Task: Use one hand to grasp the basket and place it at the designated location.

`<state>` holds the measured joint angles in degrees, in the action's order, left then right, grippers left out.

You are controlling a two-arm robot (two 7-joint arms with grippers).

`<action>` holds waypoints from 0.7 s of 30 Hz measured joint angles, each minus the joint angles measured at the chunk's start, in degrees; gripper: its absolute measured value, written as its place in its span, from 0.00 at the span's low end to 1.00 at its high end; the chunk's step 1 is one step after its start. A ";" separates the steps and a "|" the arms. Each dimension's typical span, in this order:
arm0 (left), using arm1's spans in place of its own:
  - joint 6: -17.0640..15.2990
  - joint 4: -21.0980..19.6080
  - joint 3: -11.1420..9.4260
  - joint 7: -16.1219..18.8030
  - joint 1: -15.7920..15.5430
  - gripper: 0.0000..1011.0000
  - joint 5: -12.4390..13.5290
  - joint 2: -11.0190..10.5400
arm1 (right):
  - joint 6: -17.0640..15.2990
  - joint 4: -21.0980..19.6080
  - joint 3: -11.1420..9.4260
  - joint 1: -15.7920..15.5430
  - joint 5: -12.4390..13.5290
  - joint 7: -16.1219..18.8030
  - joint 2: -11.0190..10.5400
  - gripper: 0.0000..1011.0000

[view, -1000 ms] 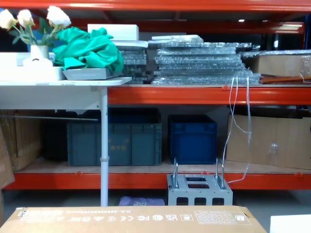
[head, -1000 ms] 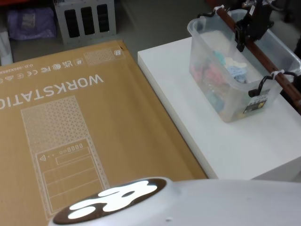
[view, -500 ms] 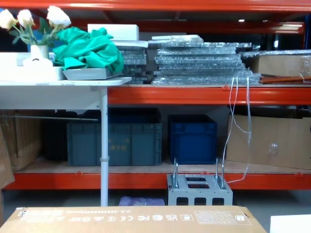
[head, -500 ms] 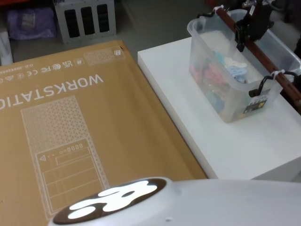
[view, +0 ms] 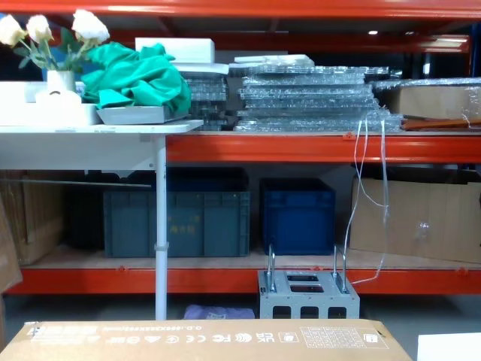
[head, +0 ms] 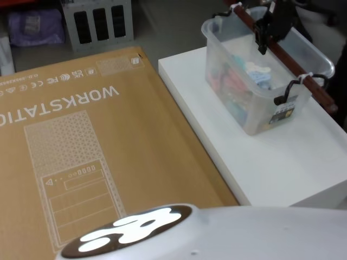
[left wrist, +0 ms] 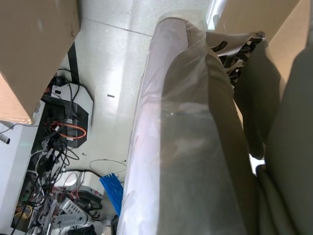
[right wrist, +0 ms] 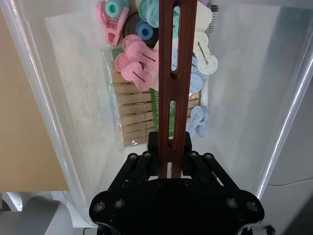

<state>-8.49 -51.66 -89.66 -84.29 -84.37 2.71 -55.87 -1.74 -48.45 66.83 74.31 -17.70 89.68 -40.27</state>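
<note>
The basket (head: 244, 92) is a translucent whitish tub holding pink, blue and wooden clothes pegs (right wrist: 134, 117). It is over the far part of the white table (head: 282, 162). A dark red-brown wooden bar handle (head: 282, 51) spans its rim, tied on with white zip ties. My right gripper (head: 264, 32) is shut on this bar near its middle. In the right wrist view the black fingers (right wrist: 154, 147) clamp the slotted handle (right wrist: 176, 58) from both sides, above the basket's inside wall (right wrist: 63, 98).
A large brown cardboard box (head: 81, 146) printed "WORKSTATION" lies left of the table, close to its edge, and its top shows low down (view: 203, 338). Behind stand orange shelves with blue crates (view: 297, 214) and a grey metal block (view: 308, 295) on the floor.
The basket and my right gripper, still shut on the handle, have shifted left and slightly up in the head view. The cardboard box has not moved.
</note>
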 joint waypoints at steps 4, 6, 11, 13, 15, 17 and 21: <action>0.00 -0.01 0.00 0.00 0.00 0.00 0.00 0.00 | 1.38 2.26 0.53 1.44 -0.36 -0.42 2.00 0.23; 0.00 0.01 0.00 0.00 0.00 0.00 0.01 0.00 | 1.76 2.54 0.63 2.18 -0.58 -0.54 2.46 0.23; 0.00 0.01 0.00 0.00 0.00 0.00 0.00 0.00 | 1.89 1.27 0.75 3.87 -0.86 -0.84 2.43 0.23; 0.00 0.01 0.00 0.00 0.00 0.00 0.01 0.00 | 1.83 0.84 0.76 4.03 -0.83 -0.86 2.18 0.23; 0.00 -0.01 0.00 0.00 0.00 0.00 0.00 0.00 | 1.76 0.23 0.78 4.20 -0.78 -0.87 1.78 0.23; 0.00 0.00 0.00 0.00 0.00 0.00 0.00 0.00 | 1.58 -0.93 0.77 4.58 -0.76 -0.87 1.16 0.23; 0.00 0.00 0.00 0.00 0.00 0.00 0.00 0.00 | 1.37 -2.01 0.73 5.04 -0.53 -0.87 0.55 0.23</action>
<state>-8.49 -51.66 -89.66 -84.29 -84.37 2.71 -55.87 -0.37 -50.46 67.56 79.36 -18.23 88.80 -39.72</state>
